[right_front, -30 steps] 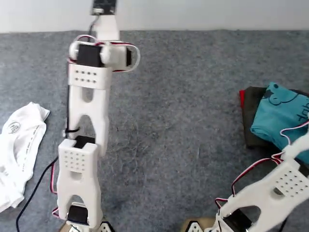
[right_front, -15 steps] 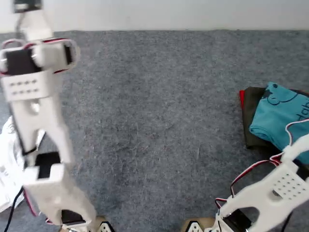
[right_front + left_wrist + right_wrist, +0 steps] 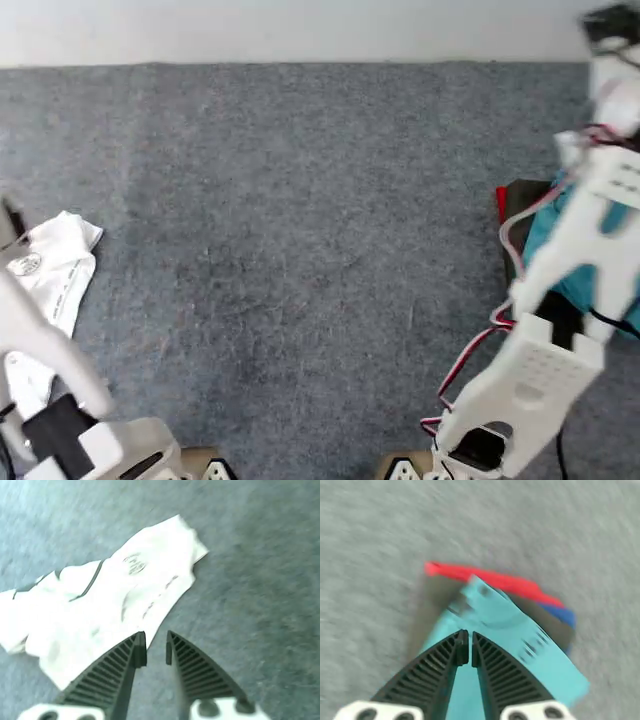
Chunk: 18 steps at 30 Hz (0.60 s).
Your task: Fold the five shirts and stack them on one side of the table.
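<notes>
Left gripper [image 3: 155, 649]: jaws a narrow gap apart, holding nothing, hovering over the near hem of the white shirt [image 3: 115, 600]. Right gripper [image 3: 469, 641]: jaws together, empty, above the stack [image 3: 547, 630].

Grey worktop [image 3: 300, 250]: bare across the middle.

Stack sits at the right edge. The teal shirt [image 3: 510, 630] is on top, with a dark layer, a red shirt [image 3: 490, 577] and a blue corner [image 3: 567, 617] beneath. Judged four folded.

White shirt lies crumpled and unfolded at the left edge; judged the fifth and last.

Step in hand: fetch the white shirt. Widen the left jaws first, pinch one layer at a hem corner rather than a bunch, then drag it to mid-worktop and spread it flat before folding. Risk: thin cloth slipping out, or snagging on the nap.
</notes>
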Each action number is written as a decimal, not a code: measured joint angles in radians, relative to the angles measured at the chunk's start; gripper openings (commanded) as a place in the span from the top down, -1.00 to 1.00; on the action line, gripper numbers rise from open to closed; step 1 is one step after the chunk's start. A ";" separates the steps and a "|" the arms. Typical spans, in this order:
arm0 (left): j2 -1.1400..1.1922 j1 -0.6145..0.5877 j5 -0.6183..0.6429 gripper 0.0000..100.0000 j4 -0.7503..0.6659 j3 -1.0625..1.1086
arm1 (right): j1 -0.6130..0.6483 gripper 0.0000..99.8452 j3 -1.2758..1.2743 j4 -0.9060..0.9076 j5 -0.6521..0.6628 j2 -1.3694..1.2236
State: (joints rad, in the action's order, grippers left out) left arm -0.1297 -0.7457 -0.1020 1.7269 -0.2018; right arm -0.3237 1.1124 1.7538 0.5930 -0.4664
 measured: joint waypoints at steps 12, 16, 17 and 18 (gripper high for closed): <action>-0.150 -0.365 -0.155 0.66 -0.023 0.307 | 0.405 0.95 -0.052 0.000 -0.071 0.000; -0.160 -0.473 -0.229 0.66 -0.133 0.485 | 0.486 0.95 -0.098 0.000 -0.071 -0.046; -0.160 -0.488 -0.239 0.67 -0.175 0.537 | 0.509 0.95 -0.100 0.000 -0.071 -0.058; -0.160 -0.500 -0.244 0.67 -0.230 0.594 | 0.532 0.95 -0.100 0.000 -0.071 -0.069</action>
State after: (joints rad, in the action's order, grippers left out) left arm -0.2892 -1.2459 -0.3460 1.4968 0.3920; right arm 0.2087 1.0127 1.7538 0.5224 -0.5355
